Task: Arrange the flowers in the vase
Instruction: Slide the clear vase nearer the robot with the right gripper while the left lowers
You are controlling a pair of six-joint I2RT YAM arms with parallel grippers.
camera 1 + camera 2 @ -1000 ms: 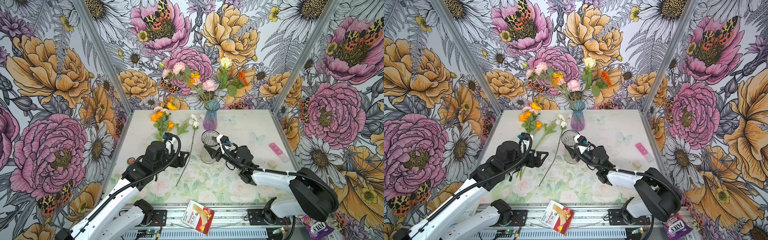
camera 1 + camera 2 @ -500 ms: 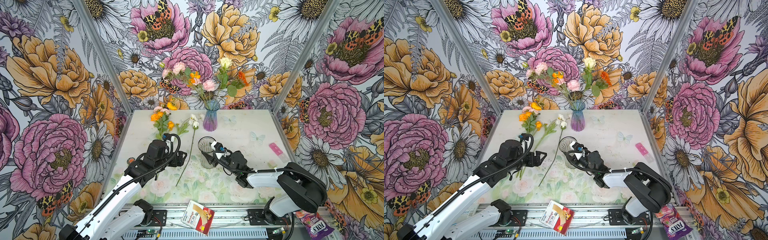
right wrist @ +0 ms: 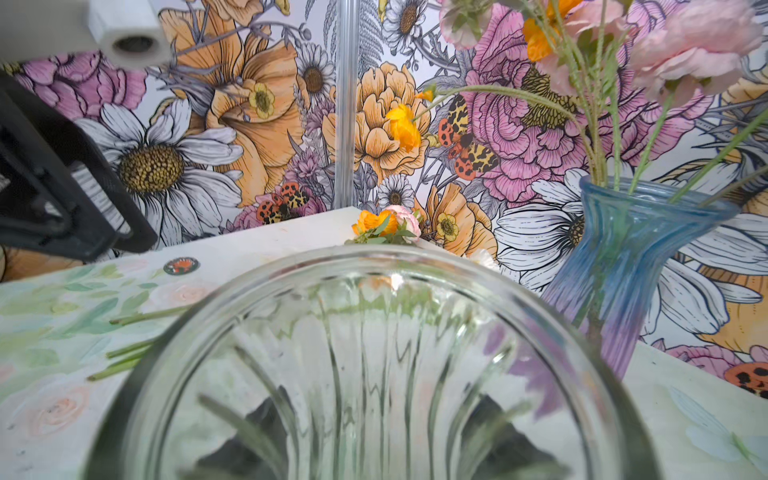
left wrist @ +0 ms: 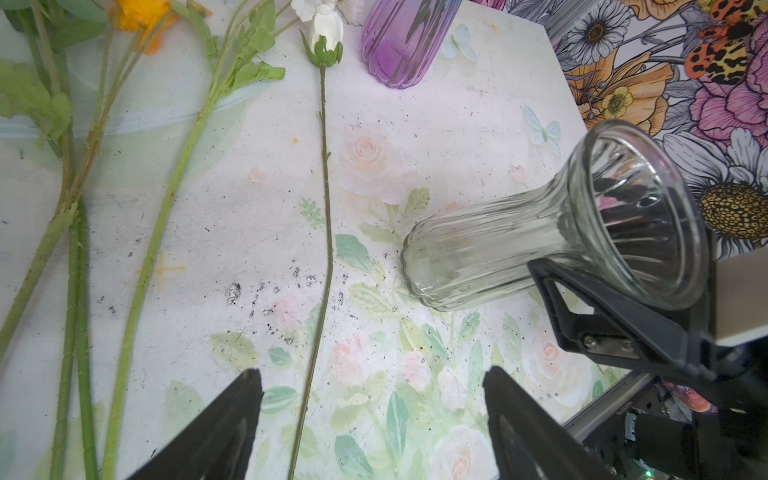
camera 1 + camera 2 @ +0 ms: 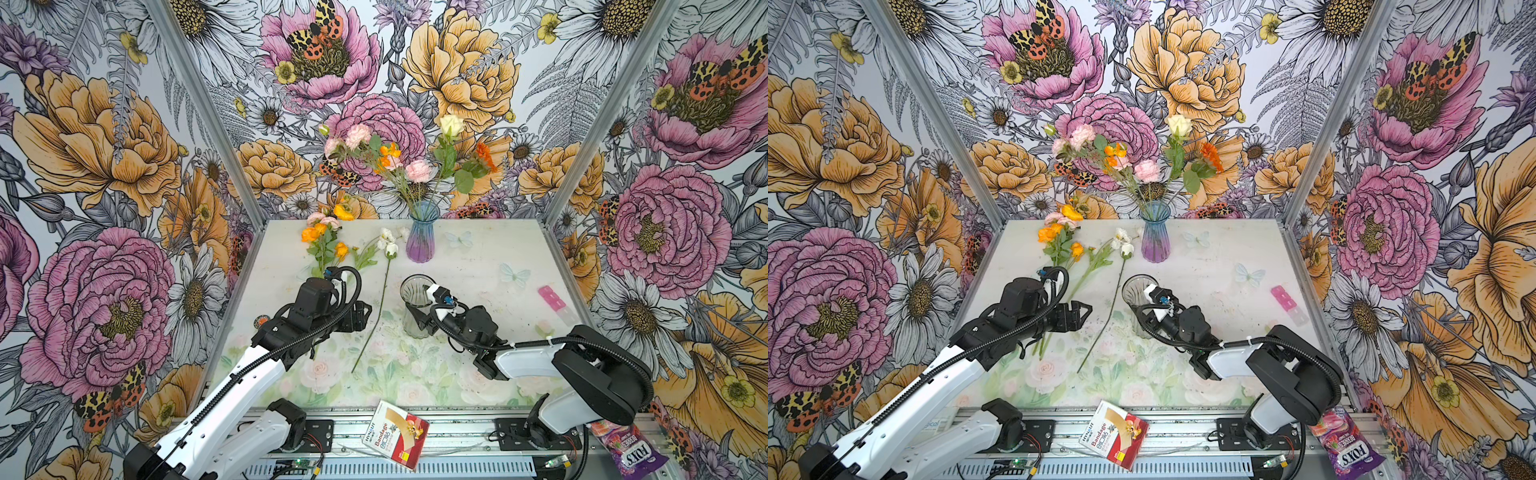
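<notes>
Flowers (image 5: pixel 325 249): artificial, green-stemmed; one lot flat on the tabletop (image 5: pixel 478 257), one lot in a vase. Listed near to far.

Front rail (image 5: pixel 457 428): bandage box (image 5: pixel 395 432); sweets bag (image 5: pixel 627 446) at the right corner.

Left gripper (image 5: pixel 362 316): jaws wide, holding nothing, above the tabletop. The lower part of a single white-bloomed stem (image 5: pixel 380 299) lies just beside it. In the left wrist view that stem runs between the two fingertips (image 4: pixel 245 399).

Right gripper (image 5: pixel 420 320): jaws on either side of an upright clear glass vase (image 5: pixel 415 291). Whether they press on the glass cannot be told.

Further back, left: loose stems (image 5: pixel 320 266) lying flat, orange and pink blooms toward the back wall (image 5: pixel 270 166).

Rear centre: blue-and-purple vase (image 5: pixel 422 243), upright, carrying pink, orange and cream blooms on long stems.
</notes>
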